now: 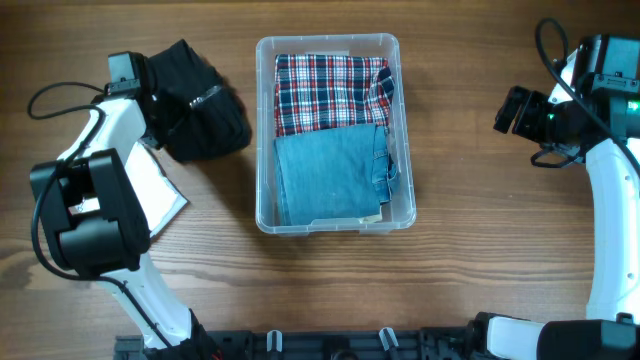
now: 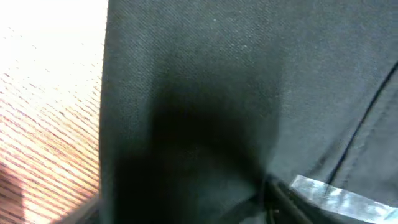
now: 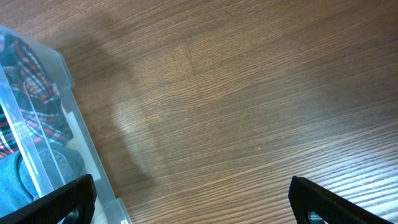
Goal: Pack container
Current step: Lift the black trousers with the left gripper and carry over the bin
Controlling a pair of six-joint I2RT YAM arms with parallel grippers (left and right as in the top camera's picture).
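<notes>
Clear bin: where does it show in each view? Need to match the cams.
Overhead: clear bin at the centre, between the two arms.
Left wrist: not in it; the black garment fills most of the picture.
Right wrist: clear bin at the far left edge, one corner only.
Shared landmark: the plaid shirt inside the bin, also seen in the right wrist view.

One container (image 1: 262, 130), three garments (image 1: 330, 95), perhaps one white sheet (image 1: 160, 192).
</notes>
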